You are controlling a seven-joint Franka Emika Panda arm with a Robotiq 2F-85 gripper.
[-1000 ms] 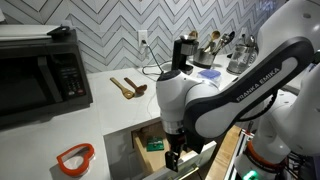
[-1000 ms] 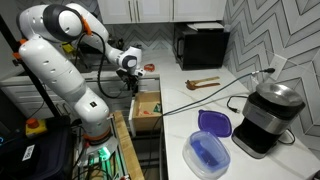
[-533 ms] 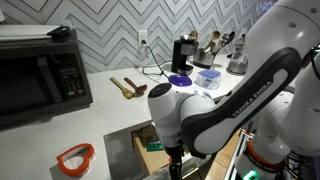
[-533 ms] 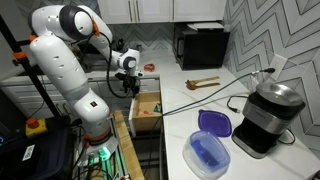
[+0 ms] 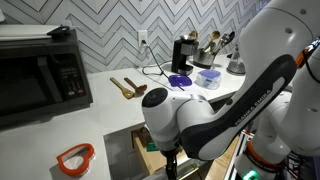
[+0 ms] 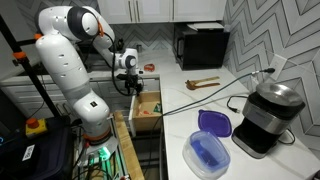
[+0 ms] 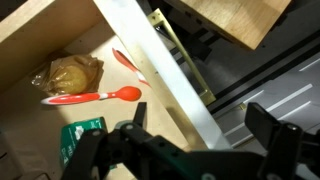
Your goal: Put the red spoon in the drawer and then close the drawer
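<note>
Now the arm (image 5: 200,110) is over the front of the drawer (image 7: 150,60). Its fingers (image 7: 270,125) are wide apart and hold nothing. The red spoon (image 7: 95,97) lies inside the drawer, beside a brown bag (image 7: 72,72). To close it well, I think: press flat on the white front, push straight in.

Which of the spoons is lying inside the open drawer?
The red spoon: slender and red-orange, it lies flat on the drawer floor. The brown wooden spoons lie up on the counter.
</note>
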